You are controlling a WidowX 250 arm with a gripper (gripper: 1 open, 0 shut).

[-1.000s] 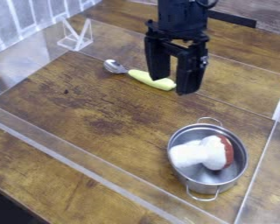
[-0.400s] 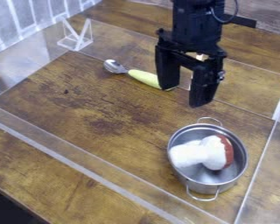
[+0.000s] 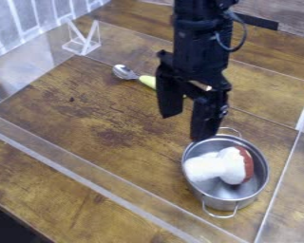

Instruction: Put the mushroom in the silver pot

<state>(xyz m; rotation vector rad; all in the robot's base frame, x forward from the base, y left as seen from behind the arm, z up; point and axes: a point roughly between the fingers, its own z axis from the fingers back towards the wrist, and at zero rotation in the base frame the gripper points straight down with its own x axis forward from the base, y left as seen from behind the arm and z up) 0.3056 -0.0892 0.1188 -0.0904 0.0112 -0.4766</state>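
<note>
Nearest the camera, at the lower right of the wooden table (image 3: 85, 142), stands the silver pot (image 3: 192, 196), one loop handle toward the viewer and the other on the far side. The mushroom (image 3: 218, 166) lies inside it on its side — thick white stem toward the left, red-brown cap against the right part of the pot's inner wall. It looks well within the rim, so the placing itself appears done.

Just beyond the pot and to its left in the view, the black gripper (image 3: 192, 130) hangs over the table with its fingers spread apart and nothing between them. It is clear of the mushroom.

Farther back, partly hidden behind the arm, lies the yellow-green-handled spoon (image 3: 148, 82), with its small grey bowl at the far end. Beyond it, near the left edge of the table, sits a clear plastic stand-like piece (image 3: 83, 40).

The step in hand, as I judge it, is the finish: what remains is to keep the arm off the pot. The next move calls for lifting away without a further grasp — a low swing toward the pot could knock its rim or far handle.
</note>
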